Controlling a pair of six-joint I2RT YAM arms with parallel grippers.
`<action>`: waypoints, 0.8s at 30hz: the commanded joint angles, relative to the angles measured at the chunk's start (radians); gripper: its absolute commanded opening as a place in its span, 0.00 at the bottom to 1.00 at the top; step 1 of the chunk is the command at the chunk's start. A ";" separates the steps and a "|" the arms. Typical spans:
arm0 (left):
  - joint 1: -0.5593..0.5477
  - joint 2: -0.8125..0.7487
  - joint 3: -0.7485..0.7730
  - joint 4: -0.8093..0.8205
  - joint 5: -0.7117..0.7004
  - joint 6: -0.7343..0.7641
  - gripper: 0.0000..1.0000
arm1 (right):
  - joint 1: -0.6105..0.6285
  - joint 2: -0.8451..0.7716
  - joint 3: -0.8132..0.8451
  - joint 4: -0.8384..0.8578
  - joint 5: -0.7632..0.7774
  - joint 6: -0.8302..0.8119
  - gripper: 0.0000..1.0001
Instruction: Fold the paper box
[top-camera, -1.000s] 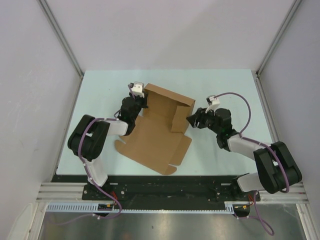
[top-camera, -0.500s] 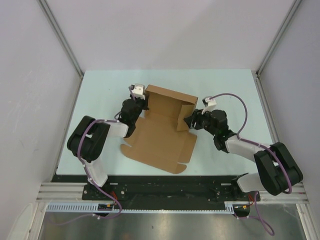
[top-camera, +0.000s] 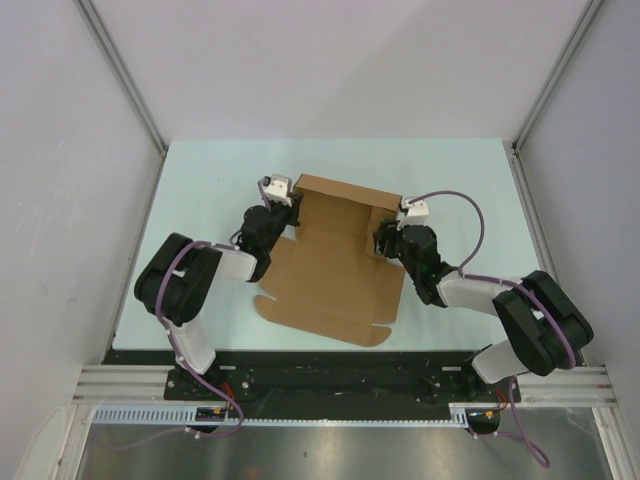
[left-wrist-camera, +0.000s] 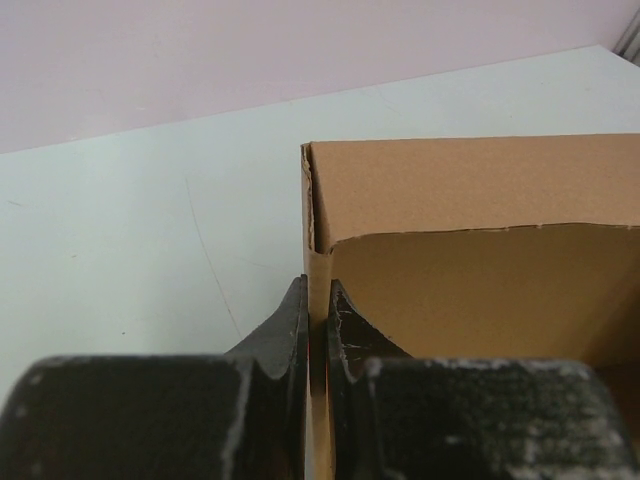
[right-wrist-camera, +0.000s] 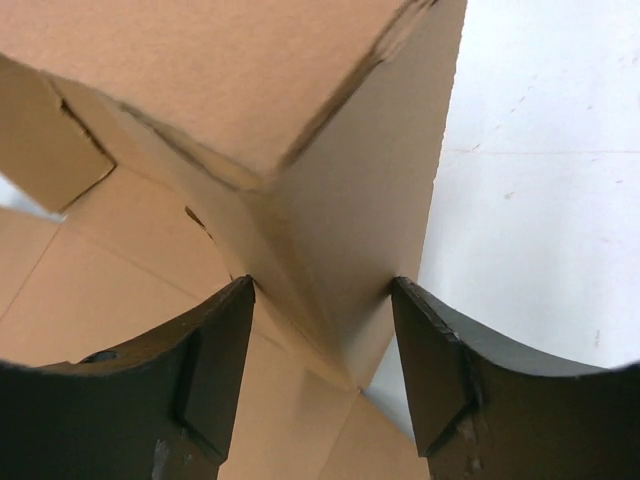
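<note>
Pinching the raised left wall of the paper box (top-camera: 330, 285), the left gripper (left-wrist-camera: 318, 318) clamps the cardboard, apparently to hold it upright (back wall stands too). The box lies mid-table (top-camera: 200, 175). The right gripper (right-wrist-camera: 325, 330) is spread, straddling the right corner, likely bracing it.

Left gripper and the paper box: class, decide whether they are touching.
Touching. The left wrist view shows the left gripper with its two fingers pressed against either face of the paper box at its upright wall, with no gap.
</note>
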 joint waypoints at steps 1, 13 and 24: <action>-0.024 -0.044 -0.017 0.060 0.098 -0.028 0.00 | 0.016 0.047 0.035 0.106 0.154 -0.042 0.65; -0.024 -0.043 -0.037 0.084 0.112 -0.034 0.01 | 0.013 0.162 0.076 0.137 0.281 -0.036 0.64; -0.026 -0.076 -0.067 0.092 0.095 -0.049 0.00 | -0.001 0.214 0.081 0.154 0.315 -0.013 0.34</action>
